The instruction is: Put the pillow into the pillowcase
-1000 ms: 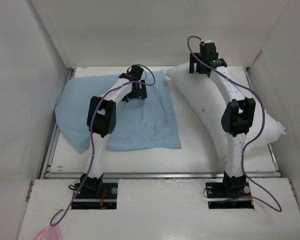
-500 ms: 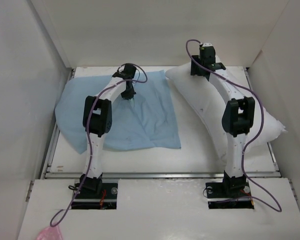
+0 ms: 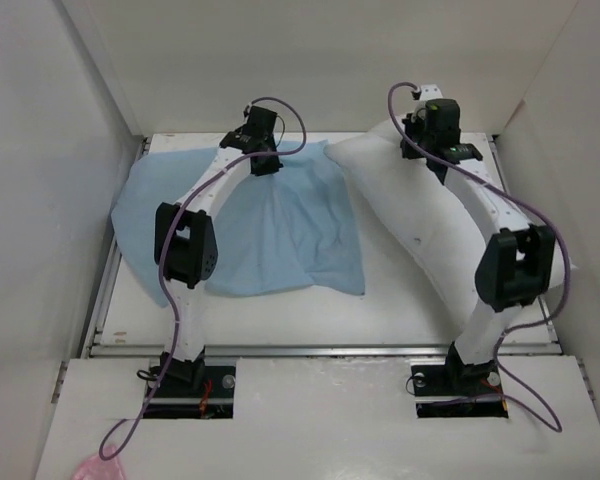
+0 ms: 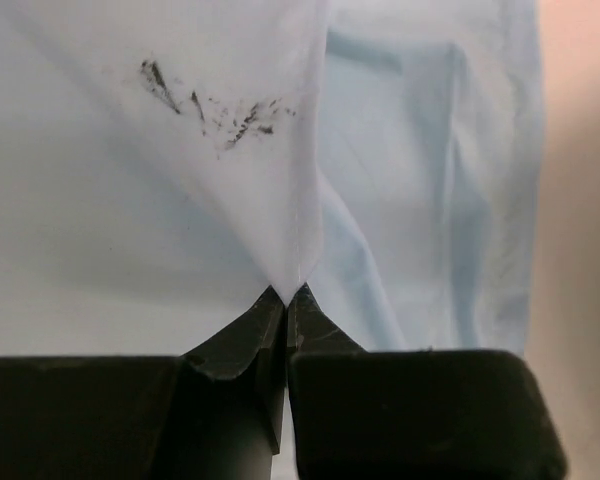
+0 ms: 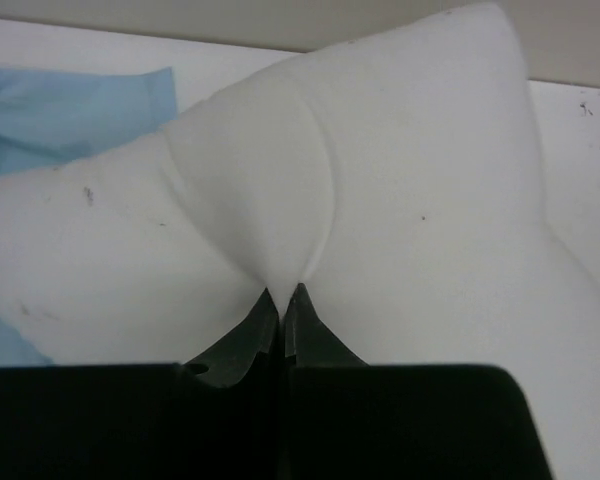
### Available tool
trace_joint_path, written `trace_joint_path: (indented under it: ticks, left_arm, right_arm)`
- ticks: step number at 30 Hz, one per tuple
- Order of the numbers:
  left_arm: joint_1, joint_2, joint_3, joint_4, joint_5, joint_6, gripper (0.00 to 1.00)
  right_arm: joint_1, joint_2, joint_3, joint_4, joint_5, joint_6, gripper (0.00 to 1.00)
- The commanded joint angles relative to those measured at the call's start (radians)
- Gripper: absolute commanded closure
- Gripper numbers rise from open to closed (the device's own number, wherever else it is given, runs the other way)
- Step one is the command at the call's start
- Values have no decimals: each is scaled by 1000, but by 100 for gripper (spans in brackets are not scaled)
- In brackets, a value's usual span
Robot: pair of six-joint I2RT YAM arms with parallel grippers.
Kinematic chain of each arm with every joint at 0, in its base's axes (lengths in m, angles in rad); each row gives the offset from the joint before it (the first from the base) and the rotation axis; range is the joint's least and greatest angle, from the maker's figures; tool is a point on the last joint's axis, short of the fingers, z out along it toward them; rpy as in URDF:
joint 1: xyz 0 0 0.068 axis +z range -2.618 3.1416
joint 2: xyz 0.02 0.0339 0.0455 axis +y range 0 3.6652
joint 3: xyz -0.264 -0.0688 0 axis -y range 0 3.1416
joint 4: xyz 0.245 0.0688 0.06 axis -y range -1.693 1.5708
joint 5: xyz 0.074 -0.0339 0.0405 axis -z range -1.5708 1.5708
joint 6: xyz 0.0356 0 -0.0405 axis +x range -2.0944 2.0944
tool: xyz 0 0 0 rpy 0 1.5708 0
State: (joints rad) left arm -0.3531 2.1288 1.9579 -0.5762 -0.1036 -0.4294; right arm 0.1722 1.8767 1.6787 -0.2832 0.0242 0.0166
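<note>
The light blue pillowcase [image 3: 270,235] lies wrinkled on the left half of the table. My left gripper [image 3: 263,165] is shut on a fold of it near its far edge, and the cloth rises in a tent to the closed tips [image 4: 286,292]. Dark smudges mark the pillowcase [image 4: 130,180] above the pinch. The long white pillow [image 3: 430,230] lies on the right, running from far centre to the near right. My right gripper [image 3: 430,135] is shut on a pinch of the pillow's far end, its cover puckered at the tips [image 5: 282,290].
White walls [image 3: 40,200] close in the table on the left, back and right. A metal rail [image 3: 320,349] runs along the table's near edge, with both arm bases on the near side of it. A small pink scrap [image 3: 98,467] lies by the left base.
Both grippers have closed, the left on the pillowcase and the right on the pillow. The left has lifted the cloth. The right arm swung outward.
</note>
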Motion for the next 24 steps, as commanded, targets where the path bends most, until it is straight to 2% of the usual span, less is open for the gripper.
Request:
trace_joint_path:
  ticks: [1, 4, 5, 8, 9, 12, 15, 22, 24]
  left_arm:
    - [-15, -81, 12, 49, 45, 35, 100]
    - [-15, -81, 3, 49, 77, 44, 100]
    - [-24, -93, -8, 49, 77, 44, 100]
    - [-24, -122, -28, 49, 93, 54, 100]
    - [-24, -122, -28, 49, 93, 64, 100]
    - [-46, -177, -69, 39, 116, 73, 100]
    - [-56, -245, -149, 48, 116, 73, 100]
    - [-67, -329, -227, 39, 98, 63, 100]
    - [-67, -349, -249, 30, 88, 63, 100]
  right_arm:
    - [3, -198, -71, 81, -125, -18, 100]
    - [3, -298, -192, 70, -182, -18, 100]
    - [39, -319, -248, 70, -182, -18, 100]
    - [117, -360, -278, 82, -135, -18, 100]
    - [183, -373, -292, 82, -63, -36, 100]
    - [272, -373, -292, 73, 81, -37, 100]
    - [273, -363, -251, 73, 82, -20, 100]
    - [306, -292, -203, 85, 209, -6, 100]
    - [306, -283, -185, 85, 285, -6, 100]
